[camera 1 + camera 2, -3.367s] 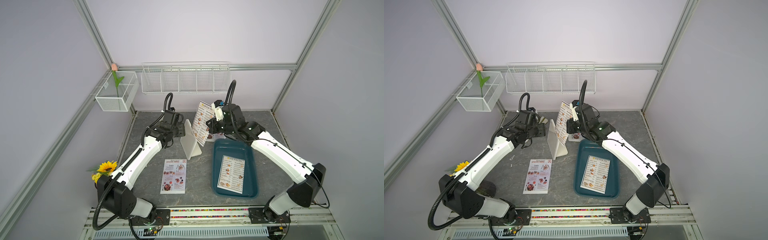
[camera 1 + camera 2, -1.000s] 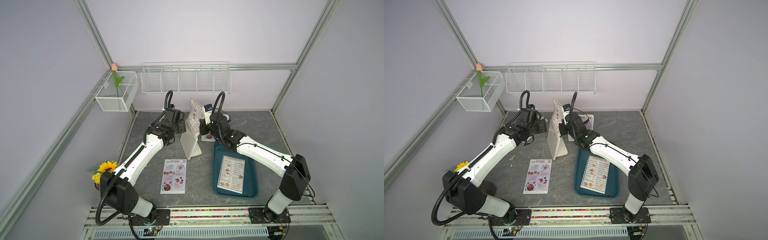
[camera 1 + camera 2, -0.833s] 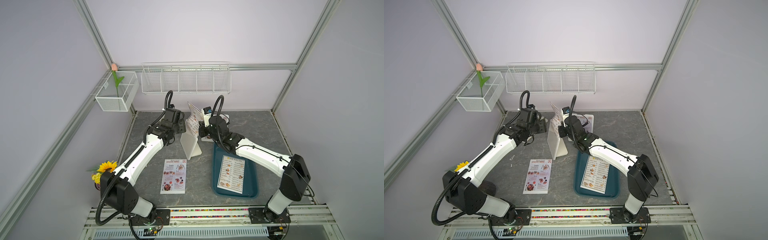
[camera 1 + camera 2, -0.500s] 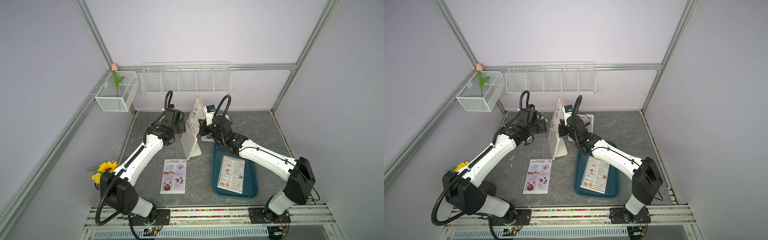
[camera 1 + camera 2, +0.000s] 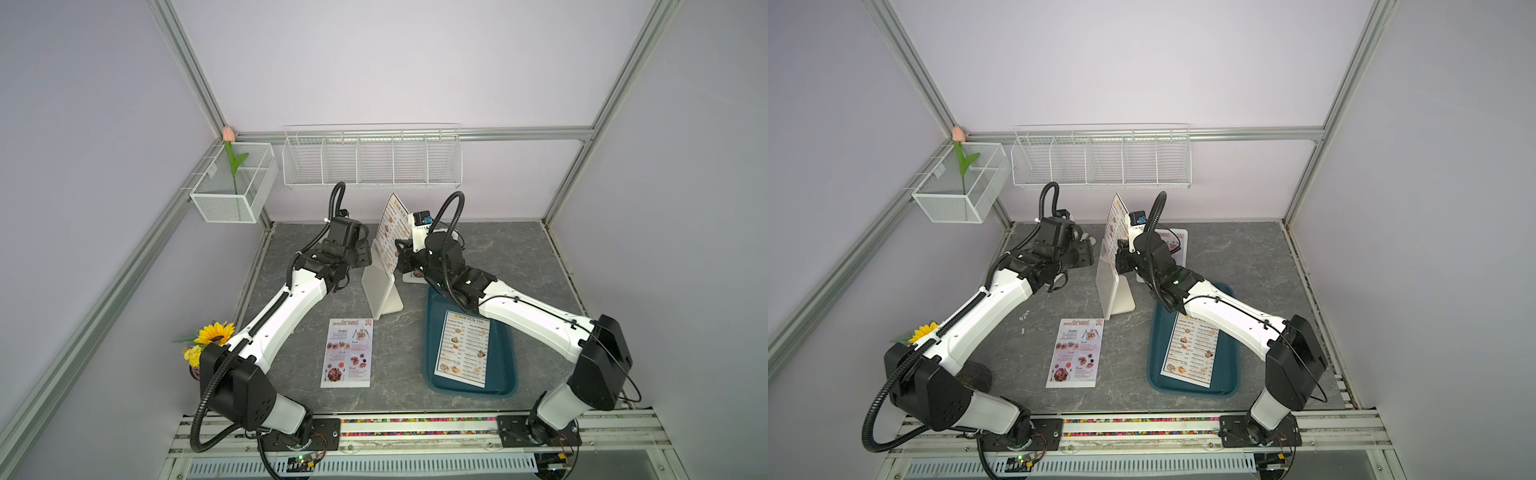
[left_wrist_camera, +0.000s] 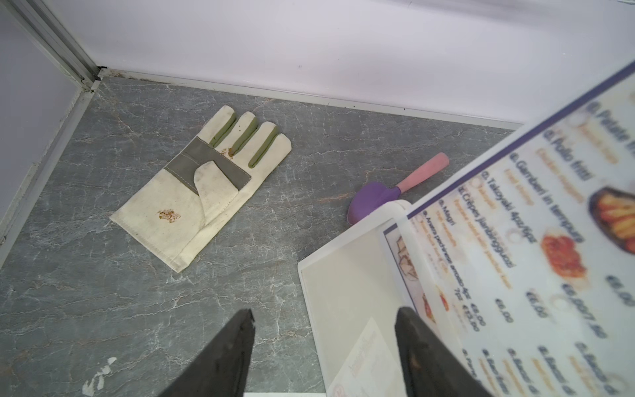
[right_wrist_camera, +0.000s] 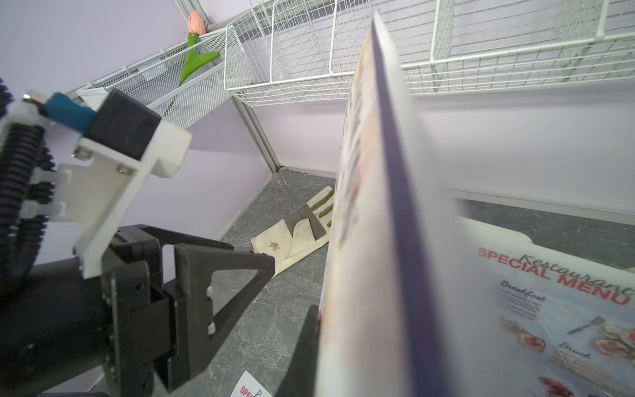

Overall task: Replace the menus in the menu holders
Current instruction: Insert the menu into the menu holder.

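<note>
My right gripper (image 5: 401, 251) (image 5: 1121, 254) (image 7: 319, 319) is shut on a white DIM SUM INN menu (image 5: 392, 230) (image 5: 1115, 226) (image 6: 532, 223) (image 7: 371, 240). It holds the sheet nearly upright, lower end at the top of a white menu holder (image 5: 382, 293) (image 5: 1113, 293) (image 6: 343, 275). My left gripper (image 5: 365, 259) (image 5: 1088, 254) (image 6: 324, 314) is open just left of that holder. A second menu holder (image 5: 1179, 245) (image 7: 549, 292) behind the right arm shows a SPECIAL MENU. Another SPECIAL MENU (image 5: 349, 353) (image 5: 1077, 353) lies flat on the table. Another DIM SUM INN menu (image 5: 463, 349) (image 5: 1192, 353) lies in the tray.
The teal tray (image 5: 507, 365) (image 5: 1231, 361) sits at the front right. A pale work glove (image 6: 202, 192) (image 7: 295, 237) and a purple scoop (image 6: 374, 202) lie near the back wall. Wire baskets (image 5: 372, 160) hang on the wall and a sunflower (image 5: 214, 332) stands at the left.
The right arm has carried the white menu leftwards to the centre holder and stood it more upright. The left arm has stayed put with its jaws open.
</note>
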